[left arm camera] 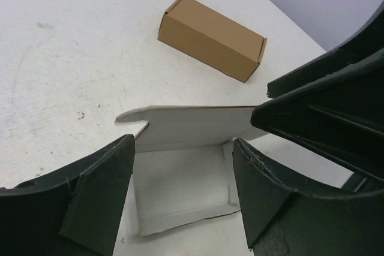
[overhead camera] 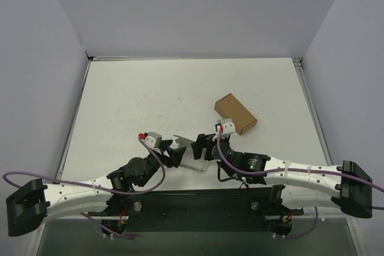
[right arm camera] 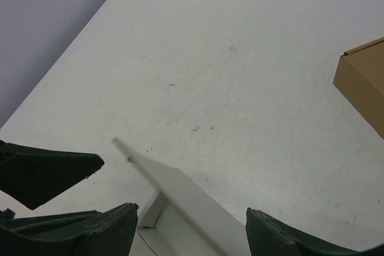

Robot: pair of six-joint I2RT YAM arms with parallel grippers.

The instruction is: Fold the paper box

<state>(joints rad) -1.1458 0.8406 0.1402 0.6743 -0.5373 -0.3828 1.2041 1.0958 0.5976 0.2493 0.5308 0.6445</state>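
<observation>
Table (overhead camera: 150, 100), white: paper box (left arm camera: 180, 178) sits near its front edge between both arms, base flat, one long wall raised; brown box (overhead camera: 236, 114) well apart beyond. Left gripper (left arm camera: 183, 145) and right gripper (right arm camera: 192, 211): jaws spread, holding nothing. Judged best to pinch a side flap low at its crease while the other steadies the base; side tabs are largely hidden behind the fingers.
</observation>
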